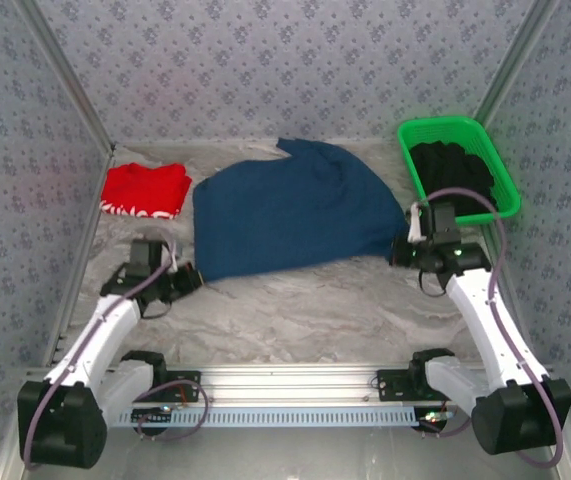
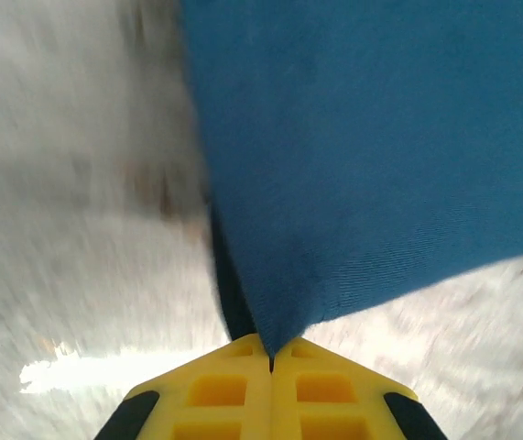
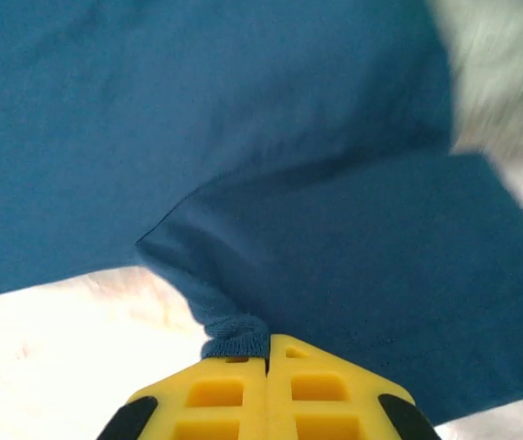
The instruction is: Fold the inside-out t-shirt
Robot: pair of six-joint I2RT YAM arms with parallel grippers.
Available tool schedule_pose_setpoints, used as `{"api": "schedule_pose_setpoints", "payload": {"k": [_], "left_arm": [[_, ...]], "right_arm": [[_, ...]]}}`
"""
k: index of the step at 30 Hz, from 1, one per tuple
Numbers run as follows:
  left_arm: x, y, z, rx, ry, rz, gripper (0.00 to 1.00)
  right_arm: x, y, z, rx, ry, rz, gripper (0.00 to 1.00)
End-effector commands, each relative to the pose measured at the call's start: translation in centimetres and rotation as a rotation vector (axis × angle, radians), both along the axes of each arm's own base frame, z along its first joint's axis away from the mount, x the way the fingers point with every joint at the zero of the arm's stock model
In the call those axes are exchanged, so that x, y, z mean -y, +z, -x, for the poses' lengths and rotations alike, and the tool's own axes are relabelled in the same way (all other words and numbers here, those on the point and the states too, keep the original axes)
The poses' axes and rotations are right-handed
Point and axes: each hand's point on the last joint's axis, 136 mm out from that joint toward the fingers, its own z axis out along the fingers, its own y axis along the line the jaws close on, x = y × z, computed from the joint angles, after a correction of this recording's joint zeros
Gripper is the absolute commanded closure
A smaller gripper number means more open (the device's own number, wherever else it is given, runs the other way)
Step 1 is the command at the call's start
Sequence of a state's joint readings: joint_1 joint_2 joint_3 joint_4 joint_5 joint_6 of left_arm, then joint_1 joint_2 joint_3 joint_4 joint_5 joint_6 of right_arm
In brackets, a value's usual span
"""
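The inside-out t-shirt (image 1: 290,210) is dark navy cloth spread over the middle of the table, its near edge stretched between the two arms. My left gripper (image 1: 187,279) is shut on the shirt's near left corner; in the left wrist view the cloth (image 2: 362,156) runs to a point pinched between the yellow fingers (image 2: 215,390). My right gripper (image 1: 405,252) is shut on the near right corner, where a bunched hem (image 3: 235,335) sits clamped between its yellow fingers (image 3: 325,390).
A red folded garment (image 1: 146,189) with white trim lies at the back left. A green basket (image 1: 438,133) holding black clothing (image 1: 452,170) stands at the back right. Patterned walls close in the table on three sides. The pale table top (image 1: 305,310) lies in front of the shirt.
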State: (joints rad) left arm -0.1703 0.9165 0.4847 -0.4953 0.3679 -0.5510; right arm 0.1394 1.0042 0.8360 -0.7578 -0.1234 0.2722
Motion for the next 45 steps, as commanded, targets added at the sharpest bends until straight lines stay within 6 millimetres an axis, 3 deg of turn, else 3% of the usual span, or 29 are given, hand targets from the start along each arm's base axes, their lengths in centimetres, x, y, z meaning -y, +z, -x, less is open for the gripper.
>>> {"api": "schedule_pose_setpoints", "payload": {"k": [1, 7, 14, 22, 27, 32, 39, 45], "left_arm": [[1.8, 1.6, -1.4, 0.084, 0.019, 0.084, 1.00], [1.1, 0.9, -1.1, 0.055, 0.016, 0.014, 1.00], [0.4, 0.5, -0.9, 0.055, 0.059, 0.000, 1.00], [-4.2, 2.4, -1.3, 0.136, 0.276, -0.084, 1.00], [-6.9, 2.8, -1.2, 0.165, 0.394, -0.101, 1.00], [-6.6, 2.3, -1.2, 0.161, 0.392, -0.080, 1.00], [-6.3, 2.5, -1.4, 0.171, 0.370, -0.068, 1.00], [-5.7, 2.9, -1.7, 0.182, 0.358, -0.036, 1.00]], "right_arm": [[-2.1, -0.6, 0.6, -0.028, -0.051, -0.172, 0.93], [-1.7, -3.5, 0.3, -0.117, -0.061, -0.126, 0.85], [-1.3, -4.5, 1.5, -0.167, -0.073, -0.078, 0.76], [-3.8, -7.7, 5.6, -0.358, 0.010, 0.010, 0.59], [-4.2, -7.2, 6.7, -0.390, 0.044, 0.054, 0.49], [-3.8, -6.0, 6.8, -0.377, 0.040, 0.060, 0.39], [-3.1, -9.7, 7.3, -0.469, -0.076, -0.016, 0.42], [-1.7, -11.1, 8.5, -0.506, -0.151, 0.038, 0.44]]}}
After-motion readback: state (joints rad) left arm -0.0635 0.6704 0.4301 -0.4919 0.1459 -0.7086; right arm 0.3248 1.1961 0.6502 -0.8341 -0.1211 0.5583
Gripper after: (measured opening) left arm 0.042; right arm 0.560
